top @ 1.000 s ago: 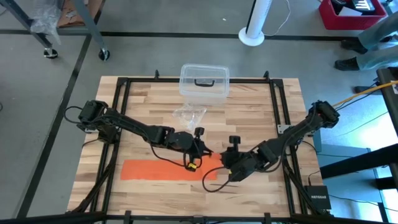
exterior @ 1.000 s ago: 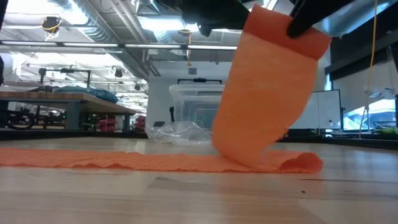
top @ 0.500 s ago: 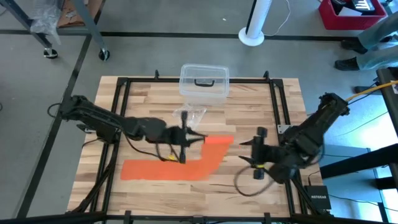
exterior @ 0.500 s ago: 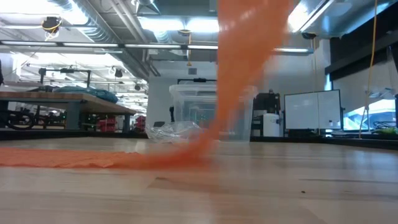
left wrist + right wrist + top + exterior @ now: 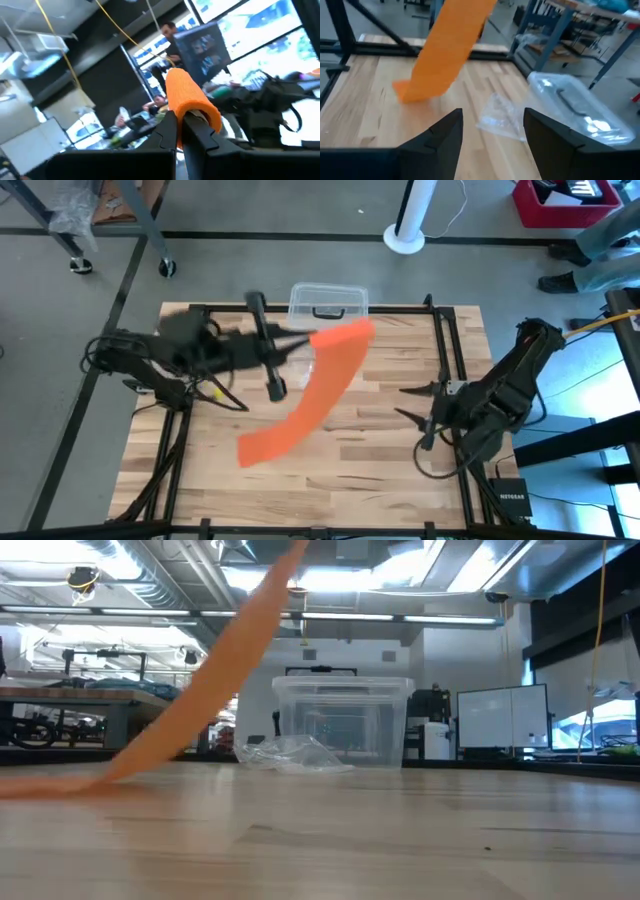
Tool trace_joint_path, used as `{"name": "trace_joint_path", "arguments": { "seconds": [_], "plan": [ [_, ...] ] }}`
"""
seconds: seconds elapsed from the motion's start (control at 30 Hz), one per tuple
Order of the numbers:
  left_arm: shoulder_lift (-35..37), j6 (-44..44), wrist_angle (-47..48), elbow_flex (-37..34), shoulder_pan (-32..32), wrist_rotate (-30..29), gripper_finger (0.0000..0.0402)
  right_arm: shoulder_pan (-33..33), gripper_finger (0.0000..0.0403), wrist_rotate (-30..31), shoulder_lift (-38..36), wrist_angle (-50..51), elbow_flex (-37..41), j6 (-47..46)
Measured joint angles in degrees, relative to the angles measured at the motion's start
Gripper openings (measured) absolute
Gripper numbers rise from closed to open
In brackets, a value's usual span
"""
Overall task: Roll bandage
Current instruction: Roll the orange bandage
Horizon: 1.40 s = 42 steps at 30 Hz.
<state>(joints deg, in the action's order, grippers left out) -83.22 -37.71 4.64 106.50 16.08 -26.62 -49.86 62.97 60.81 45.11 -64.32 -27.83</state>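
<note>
**Orange bandage strung up from the table by the left hand**

Orange fabric dominates the scene: the bandage [image 5: 305, 400] hangs as a long sloping band, its upper end pinched in the left hand [image 5: 285, 343] and its lower end trailing down to the wooden table [image 5: 390, 470]. From above, the strip runs from the hand toward about 7 o'clock, ending near the middle-left of the table. From table level, the band [image 5: 200, 690] rises steeply from the boards out of the top of the picture, with only its low end touching the wood.

The left hand is raised over the far-left part of the table, just beside the clear plastic box [image 5: 328, 308] with the dark handle. Its fingers are closed tight on the bandage; the left wrist view shows the fabric [image 5: 190, 102] draped over and clamped between the two dark fingers [image 5: 202, 135].

The right hand [image 5: 418, 405] sits well apart from the strip, at about 3 o'clock of it, near the right edge of the table. Its fingers [image 5: 440, 137] are about half open and hold nothing. Past them the bandage [image 5: 447, 47] hangs, with the crumpled transparent plastic piece [image 5: 500, 117] and the box [image 5: 570, 102] lying on the wood at about 12 o'clock of the table.
</note>
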Motion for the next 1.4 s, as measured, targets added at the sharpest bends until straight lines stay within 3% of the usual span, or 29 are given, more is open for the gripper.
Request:
{"name": "trace_joint_path", "arguments": {
  "seconds": [0.1,0.2,0.57,0.97,1.13,1.4],
  "plan": [
    [-0.48,-0.05,6.08,7.64,-0.04,-0.87,0.0002,0.0,0.0209,1.3,-1.92,-2.23,-0.76,2.61],
    [-0.42,1.39,11.66,9.83,-0.11,-0.99,0.0002,0.02,0.0209,2.13,-3.32,-5.74,-0.91,6.24],
    [-2.69,4.26,15.97,7.29,0.5,-0.79,0.0002,8.01,0.0209,-4.07,1.3,-15.06,1.13,13.15],
    [-5.59,4.3,19.34,7.33,3.11,-0.56,0.0002,18.05,0.0209,-20.21,3.3,-52.53,17.03,26.74],
    [-7.29,4.26,19.08,7.19,3.11,-0.56,0.0002,19.24,0.0209,-23.49,4.31,-60.18,20.85,26.64],
    [-8.09,5.66,18.88,7.25,3.36,1.98,0.0002,20.33,0.0209,-25.01,8.43,-64.48,21.05,29.49]
  ]
}}
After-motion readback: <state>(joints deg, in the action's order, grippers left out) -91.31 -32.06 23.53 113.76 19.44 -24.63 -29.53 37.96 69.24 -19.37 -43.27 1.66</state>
